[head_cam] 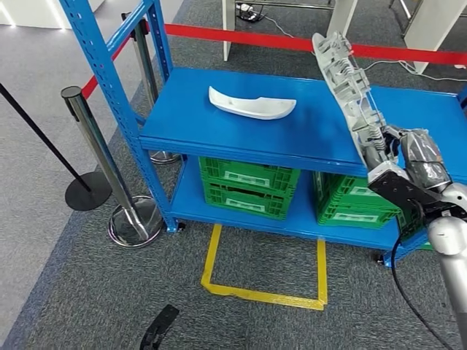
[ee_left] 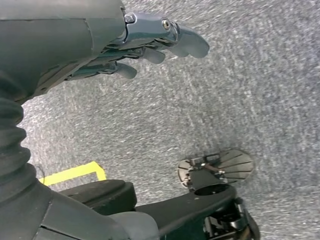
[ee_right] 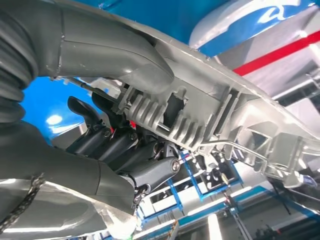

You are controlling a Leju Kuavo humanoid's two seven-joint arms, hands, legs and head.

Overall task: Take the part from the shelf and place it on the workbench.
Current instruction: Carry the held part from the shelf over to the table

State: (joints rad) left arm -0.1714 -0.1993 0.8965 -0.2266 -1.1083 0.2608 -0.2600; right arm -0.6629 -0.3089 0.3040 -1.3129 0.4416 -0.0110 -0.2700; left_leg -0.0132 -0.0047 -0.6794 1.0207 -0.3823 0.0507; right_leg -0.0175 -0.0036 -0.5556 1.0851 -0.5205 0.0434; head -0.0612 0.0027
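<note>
Grey ribbed plastic part (head_cam: pixel 348 87), long, tilted upright, grasped by right hand (head_cam: pixel 410 164) fingers (ee_right: pixel 113 145), left hand (ee_left: pixel 124 45) released

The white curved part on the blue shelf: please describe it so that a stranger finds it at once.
Find the blue shelf behind the yellow floor marking. On its upper board, toward the left, lies the white curved part, flat and untouched. Unlike the grey ribbed part held up in the right hand, it is smooth, white and crescent-shaped.

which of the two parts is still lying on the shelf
The white curved part lies on the blue shelf. The grey ribbed part is held up by the right hand.
</note>
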